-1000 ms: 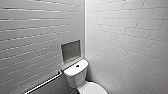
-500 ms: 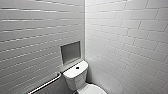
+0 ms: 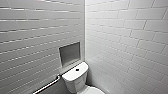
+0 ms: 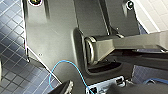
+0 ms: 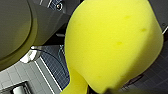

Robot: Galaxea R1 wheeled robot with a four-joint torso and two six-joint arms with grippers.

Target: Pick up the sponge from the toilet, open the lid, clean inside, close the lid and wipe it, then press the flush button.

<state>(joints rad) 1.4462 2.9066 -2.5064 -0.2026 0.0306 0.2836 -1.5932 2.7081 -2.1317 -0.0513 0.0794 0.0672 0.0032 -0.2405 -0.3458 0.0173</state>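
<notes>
The white toilet [image 3: 75, 77] stands in the corner at the lower middle of the head view. Its tank cover faces me, with the small dark flush button [image 3: 77, 69] in the middle of it. A sliver of the white lid [image 3: 96, 90] shows at the lower edge. In the right wrist view the bright yellow sponge [image 5: 112, 45] looms very close. It narrows at one end where it is pinched, and my right gripper is shut on it. My left gripper is open and holds nothing.
A grey recessed niche [image 3: 70, 53] sits in the tiled wall above the tank. A metal grab bar [image 3: 47, 85] runs along the left wall. White tiled walls meet right behind the toilet. The floor [image 4: 12, 62] has dark blue tiles, and a blue cable [image 4: 75, 72] hangs by the left arm.
The whole head picture has slid slightly downward, so the camera has moved; the toilet and niche sit a little lower. No thing in the scene has moved.
</notes>
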